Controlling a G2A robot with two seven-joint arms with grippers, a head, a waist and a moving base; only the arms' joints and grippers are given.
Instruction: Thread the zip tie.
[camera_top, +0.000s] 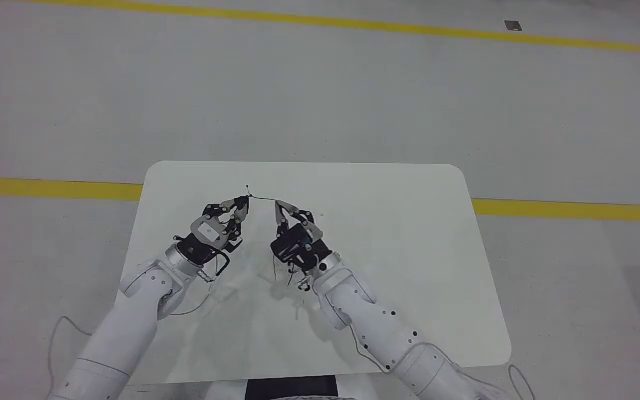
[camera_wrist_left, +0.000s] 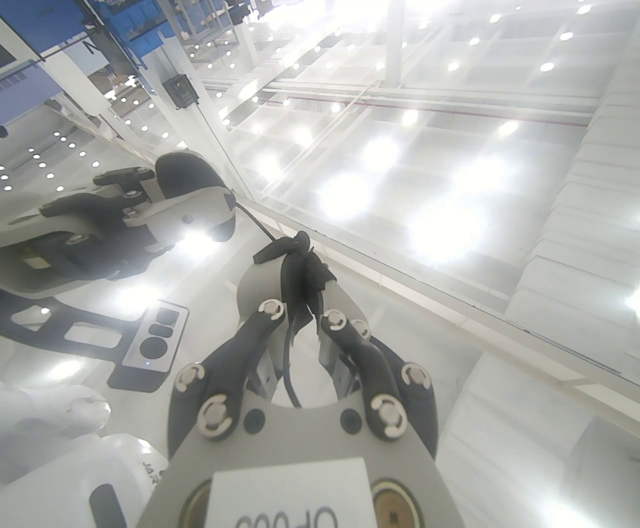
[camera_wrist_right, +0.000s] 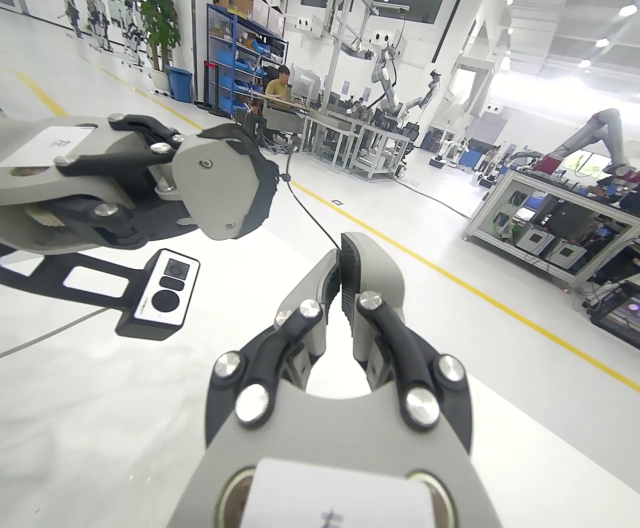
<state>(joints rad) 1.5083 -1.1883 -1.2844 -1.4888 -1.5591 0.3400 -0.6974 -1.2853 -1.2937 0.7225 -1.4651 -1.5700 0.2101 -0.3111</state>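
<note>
Evidently, the left gripper (camera_wrist_left: 300, 280) and right gripper (camera_wrist_right: 340, 255) each pinch one end of the black zip tie (camera_wrist_right: 310, 210), spanning between their fingertips above the table (camera_top: 400, 250), presumably to align tail with head

Thin black plastic zip tie (camera_top: 262, 198) — too fine in the top view to tell head from tail. One end sticks out past the clamped left gripper's fingertips, the other is buried inside the clamped right gripper (camera_wrist_right: 341, 257).

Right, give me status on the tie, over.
Left gripper shut on tie. Right gripper shut on its other end. Tie strung between them above table. Nothing else between them.
</note>
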